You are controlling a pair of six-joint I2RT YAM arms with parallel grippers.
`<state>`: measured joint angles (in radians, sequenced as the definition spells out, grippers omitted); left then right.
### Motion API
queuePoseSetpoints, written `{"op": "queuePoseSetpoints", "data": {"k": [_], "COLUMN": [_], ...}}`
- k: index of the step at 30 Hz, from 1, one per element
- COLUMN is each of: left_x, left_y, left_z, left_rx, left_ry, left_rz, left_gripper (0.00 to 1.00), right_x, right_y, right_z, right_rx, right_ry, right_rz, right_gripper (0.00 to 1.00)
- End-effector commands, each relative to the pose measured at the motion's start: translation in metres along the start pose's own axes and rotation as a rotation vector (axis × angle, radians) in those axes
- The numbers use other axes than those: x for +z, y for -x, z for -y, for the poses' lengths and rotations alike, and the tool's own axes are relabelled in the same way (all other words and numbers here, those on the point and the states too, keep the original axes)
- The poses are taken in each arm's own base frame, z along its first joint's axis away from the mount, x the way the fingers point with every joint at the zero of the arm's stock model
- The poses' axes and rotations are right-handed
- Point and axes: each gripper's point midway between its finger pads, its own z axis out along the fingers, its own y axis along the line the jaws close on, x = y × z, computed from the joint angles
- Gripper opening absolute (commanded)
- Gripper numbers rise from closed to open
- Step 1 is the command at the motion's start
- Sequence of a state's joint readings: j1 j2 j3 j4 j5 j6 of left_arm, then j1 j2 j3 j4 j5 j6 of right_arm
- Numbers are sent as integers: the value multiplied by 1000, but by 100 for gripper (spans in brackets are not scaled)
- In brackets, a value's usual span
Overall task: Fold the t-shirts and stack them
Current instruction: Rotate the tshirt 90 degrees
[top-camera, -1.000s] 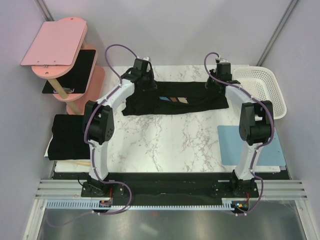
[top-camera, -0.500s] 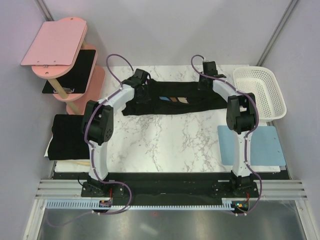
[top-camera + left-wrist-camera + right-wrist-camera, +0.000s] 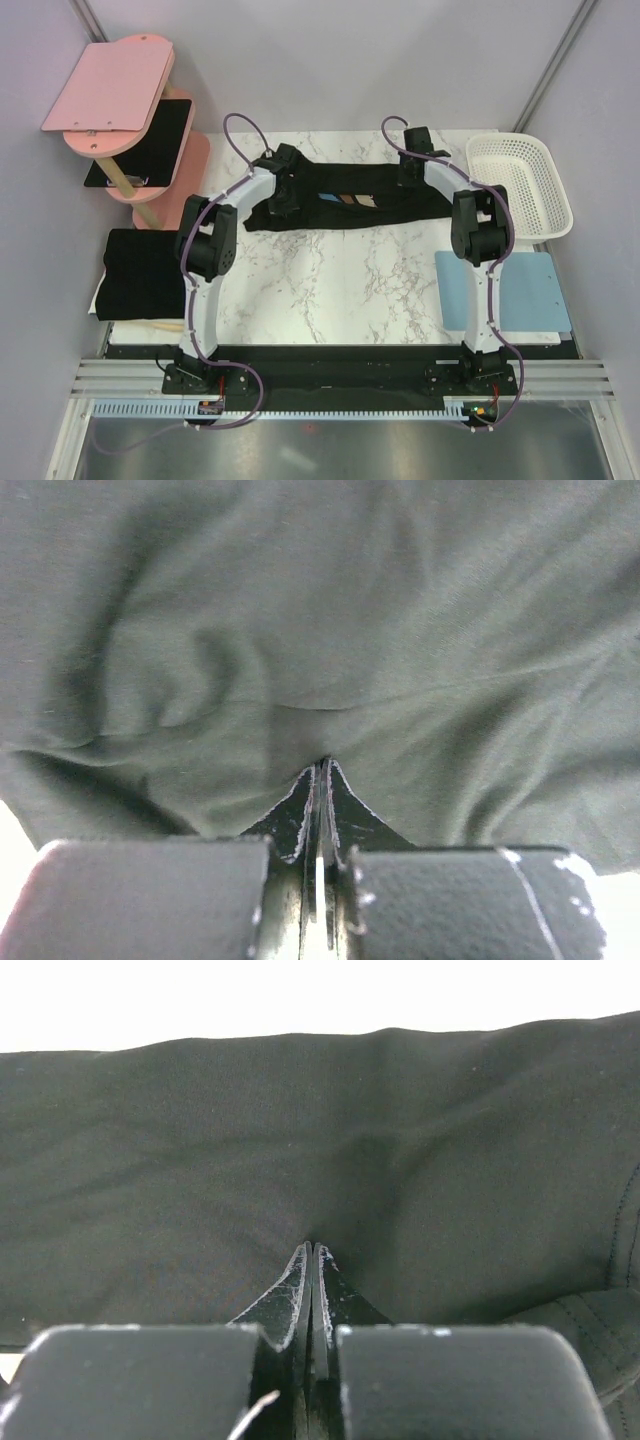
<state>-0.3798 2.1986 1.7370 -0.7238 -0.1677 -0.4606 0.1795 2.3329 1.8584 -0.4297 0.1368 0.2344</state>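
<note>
Top: printed t-shirt (image 3: 350,200) lay as a long folded strip across the marble table's (image 3: 330,270) far side. Folded black t-shirt (image 3: 140,272) at left, white basket (image 3: 510,138) at right.
Left wrist: left gripper (image 3: 320,772) jaws together, pinching puckered cloth.
Right wrist: right gripper (image 3: 312,1252) same, smoother cloth.

Both arms stretch away from their bases. The left arm (image 3: 205,250) rises to a bent elbow, and its forearm slants inward to the left pincer (image 3: 281,188). The right arm (image 3: 478,230) mirrors it, its forearm leaning inward to the right pincer (image 3: 412,165). Both wrists tip downward. Each pincer is closed, its fingers (image 3: 295,815) pressed flat together, with the tips nipping the t-shirt (image 3: 390,210) cloth right ahead of them.
</note>
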Motion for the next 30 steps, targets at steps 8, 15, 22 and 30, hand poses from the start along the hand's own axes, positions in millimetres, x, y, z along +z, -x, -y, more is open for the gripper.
{"op": "queuePoseSetpoints", "data": {"k": [8,15,22,30], "left_x": [9,31,18,-25], "left_y": [53,91,133,148], "left_z": [-16,5,37,50], "left_rx": [82,117,117,110], "left_ry": [132,65,-82,-221], "left_rz": [33,89,236,287], "left_gripper": [2,2,2,2], "right_x": [-71,-126,-170,-208], "right_y": [-108,-153,-209,-196], "right_z": [-10,-41,-70,-103], "right_rx": [-139,-186,-177,-161], "right_ry": [26,155,351,576], "right_rz": [-277,-361,-493,-464], "right_gripper": [0,0,0,0]}}
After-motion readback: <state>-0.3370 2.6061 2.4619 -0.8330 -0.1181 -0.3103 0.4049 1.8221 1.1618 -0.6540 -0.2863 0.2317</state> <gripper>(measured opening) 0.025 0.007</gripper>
